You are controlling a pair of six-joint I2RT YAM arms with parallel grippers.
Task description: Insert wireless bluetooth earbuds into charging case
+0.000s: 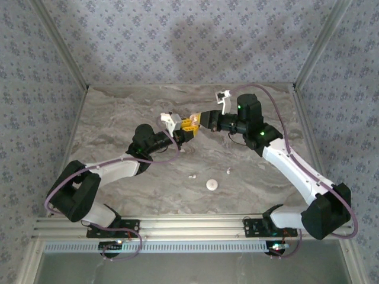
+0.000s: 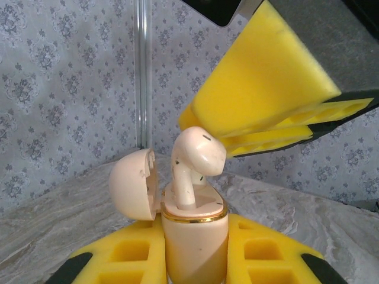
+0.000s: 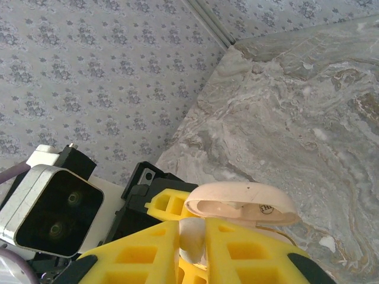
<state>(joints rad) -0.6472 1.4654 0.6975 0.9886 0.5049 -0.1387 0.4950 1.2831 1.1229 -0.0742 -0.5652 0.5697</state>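
Note:
My left gripper [image 1: 187,128] is shut on the cream charging case [image 2: 195,236], holding it upright with its lid [image 2: 135,183] swung open to the left. One white earbud [image 2: 192,163] stands with its stem in the case's socket, bud end up. My right gripper [image 1: 199,120] is close to that bud, its yellow fingers [image 2: 260,83] coming in from the upper right. In the right wrist view the earbud [image 3: 192,236] shows between the pads [image 3: 142,254], just below the open lid [image 3: 240,204]. Two tiny white earbud pieces [image 1: 192,176] [image 1: 228,171] lie on the table.
A small round white object [image 1: 212,184] lies on the marble table [image 1: 118,112] near the front middle. Both arms meet above the table's centre back. Patterned walls enclose the table on three sides. The left wrist camera housing [image 3: 50,213] sits close to my right fingers.

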